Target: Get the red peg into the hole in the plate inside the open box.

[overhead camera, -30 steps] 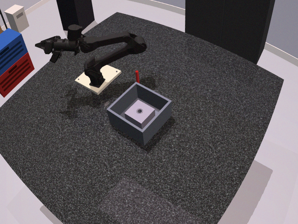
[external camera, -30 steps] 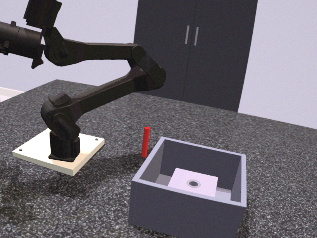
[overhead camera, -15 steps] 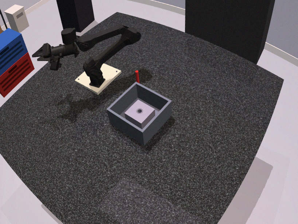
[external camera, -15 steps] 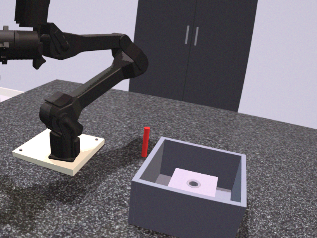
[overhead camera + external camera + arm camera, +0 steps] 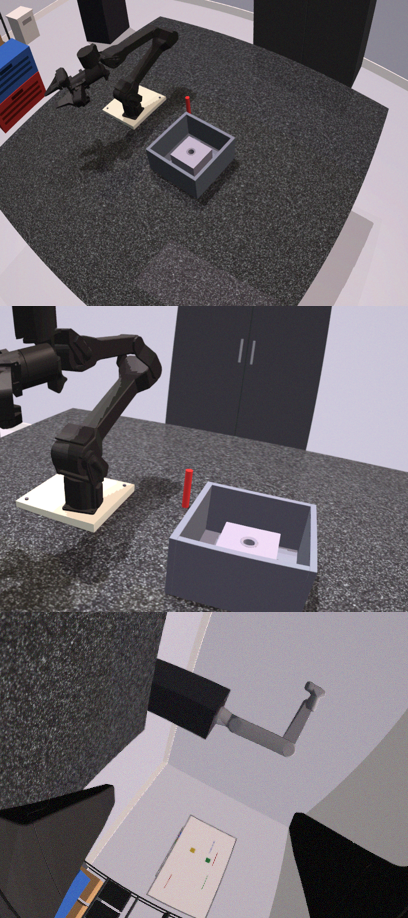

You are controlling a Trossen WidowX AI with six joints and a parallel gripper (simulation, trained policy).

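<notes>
The red peg (image 5: 188, 105) (image 5: 187, 489) stands upright on the table, outside the box and close behind its corner. The grey open box (image 5: 215, 169) (image 5: 237, 577) holds a pale plate (image 5: 193, 161) (image 5: 230, 536) at its bottom. The plate's round hole (image 5: 191, 151) (image 5: 249, 541) is empty. My gripper (image 5: 51, 101) (image 5: 204, 809) is open with nothing between its fingers. It is raised at the far left in the top view, well away from the peg and box and pointing away from them. Its fingertips are out of frame in the exterior view.
The arm's cream base plate (image 5: 149, 106) (image 5: 115, 493) lies left of the peg and box. The box's walls rise around the pale plate. The dark table (image 5: 280, 197) (image 5: 148, 562) carries them all. Blue and red cabinets (image 5: 24, 95) stand beyond the table's left edge.
</notes>
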